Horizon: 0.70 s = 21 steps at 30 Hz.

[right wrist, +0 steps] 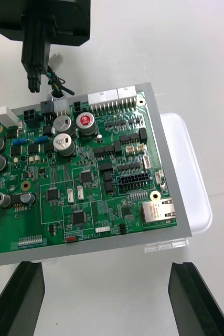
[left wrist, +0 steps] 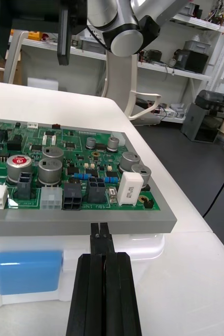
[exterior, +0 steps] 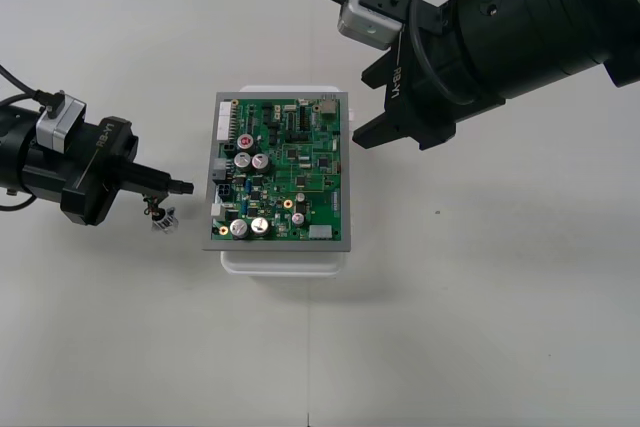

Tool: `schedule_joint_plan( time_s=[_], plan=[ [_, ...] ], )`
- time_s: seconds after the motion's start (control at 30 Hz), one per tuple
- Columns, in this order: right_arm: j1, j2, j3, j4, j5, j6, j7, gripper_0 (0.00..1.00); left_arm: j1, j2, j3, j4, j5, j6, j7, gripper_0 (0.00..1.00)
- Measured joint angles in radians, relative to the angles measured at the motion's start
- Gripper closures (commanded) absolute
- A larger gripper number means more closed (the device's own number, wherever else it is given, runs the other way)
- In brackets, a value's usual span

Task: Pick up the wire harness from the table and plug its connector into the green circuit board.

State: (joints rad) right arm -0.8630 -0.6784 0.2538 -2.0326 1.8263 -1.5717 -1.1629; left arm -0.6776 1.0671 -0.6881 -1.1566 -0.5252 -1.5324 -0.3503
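Because your left gripper (exterior: pixel 178 187) has to feed the one wire harness (exterior: pixel 160 217) into the one green circuit board (exterior: pixel 285 172), it sits just left of the board, fingers (left wrist: pixel 91 294) pressed together, harness close by them, not plugged in. Right of the board, your right gripper (exterior: pixel 372 107) is spread wide, maybe to steady it.
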Motion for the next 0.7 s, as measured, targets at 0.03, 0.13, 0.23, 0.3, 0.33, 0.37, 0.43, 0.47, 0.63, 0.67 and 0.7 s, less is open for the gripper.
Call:
schedule_joint_plan(
  time_s=[0.03,0.13,0.23,0.3,0.33,0.37,0.43,0.47,0.63,0.67,0.7],
  plan=[
    [0.001,0.003,-0.002,-0.008,0.005,0.0,0.0,0.31,0.0,0.0,-0.002,0.004,0.001,0.0,0.0,1.0],
    [0.006,0.01,-0.003,-0.034,0.022,0.0,0.0,0.31,0.0,0.0,-0.003,0.017,0.005,0.0,0.0,1.0],
    [0.012,0.014,-0.003,-0.063,0.039,0.0,0.0,0.31,0.0,0.0,-0.003,0.034,0.016,0.0,0.0,1.0],
    [0.02,0.014,-0.003,-0.086,0.051,0.0,0.0,0.31,0.0,0.0,-0.004,0.045,0.026,0.0,0.0,1.0],
    [0.025,0.014,-0.003,-0.1,0.063,0.0,0.0,0.31,0.0,0.0,-0.004,0.048,0.031,0.0,0.0,1.0],
    [0.03,0.014,-0.003,-0.111,0.075,0.0,0.0,0.31,0.0,0.0,-0.004,0.051,0.035,0.0,0.0,1.0],
    [0.041,0.015,-0.002,-0.134,0.102,0.0,0.0,0.31,0.0,0.0,-0.004,0.052,0.047,0.0,0.0,1.0],
    [0.045,0.015,-0.001,-0.141,0.111,0.0,0.0,0.31,0.0,0.0,-0.004,0.052,0.054,0.0,0.0,1.0],
    [0.055,0.025,0.013,-0.148,0.143,0.0,0.0,0.31,0.0,0.0,-0.004,0.053,0.074,0.0,-0.001,1.0],
    [0.055,0.028,0.017,-0.148,0.15,0.0,0.0,0.31,0.0,0.0,-0.004,0.053,0.074,0.0,-0.001,1.0],
    [0.055,0.032,0.021,-0.148,0.16,0.0,0.0,0.31,0.0,0.0,-0.004,0.053,0.074,0.0,-0.001,1.0]
  ],
)
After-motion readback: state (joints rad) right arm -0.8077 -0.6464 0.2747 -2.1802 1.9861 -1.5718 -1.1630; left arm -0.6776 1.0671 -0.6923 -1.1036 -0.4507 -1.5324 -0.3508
